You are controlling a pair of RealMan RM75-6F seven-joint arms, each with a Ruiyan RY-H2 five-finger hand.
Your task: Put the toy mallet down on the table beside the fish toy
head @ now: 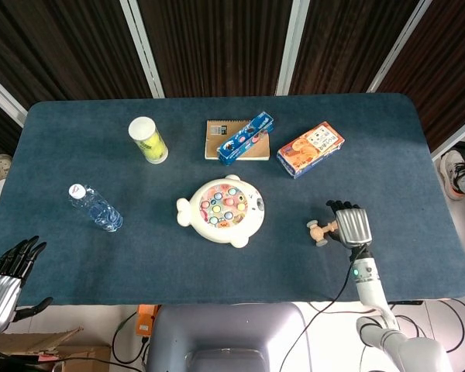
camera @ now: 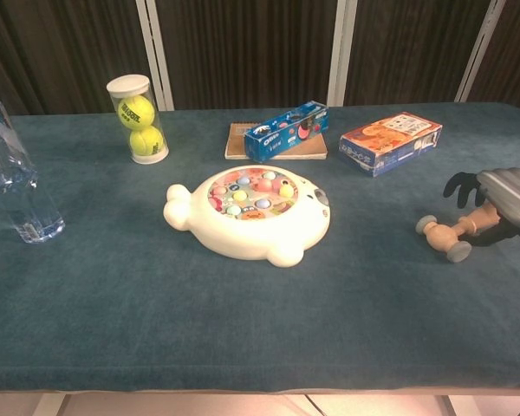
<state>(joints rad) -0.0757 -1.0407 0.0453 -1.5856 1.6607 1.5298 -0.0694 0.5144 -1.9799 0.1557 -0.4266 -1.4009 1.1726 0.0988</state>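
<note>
The wooden toy mallet [head: 319,231] [camera: 444,237] lies on the blue cloth to the right of the white fish toy [head: 222,211] [camera: 250,212], its head towards the fish. My right hand [head: 351,225] [camera: 503,201] hovers over the far end of the handle with its dark fingers [camera: 458,185] lifted and spread; the handle's tip is hidden beneath the palm. Off the table's near left corner my left hand [head: 5,276] hangs with fingers apart and nothing in it.
A tennis-ball tube [head: 148,139] and a water bottle [head: 95,208] stand on the left. A blue biscuit box [head: 246,139] lies on a brown notebook [head: 217,139] at the back, an orange box [head: 311,149] to its right. The table's near edge [head: 310,298] runs close to my right hand.
</note>
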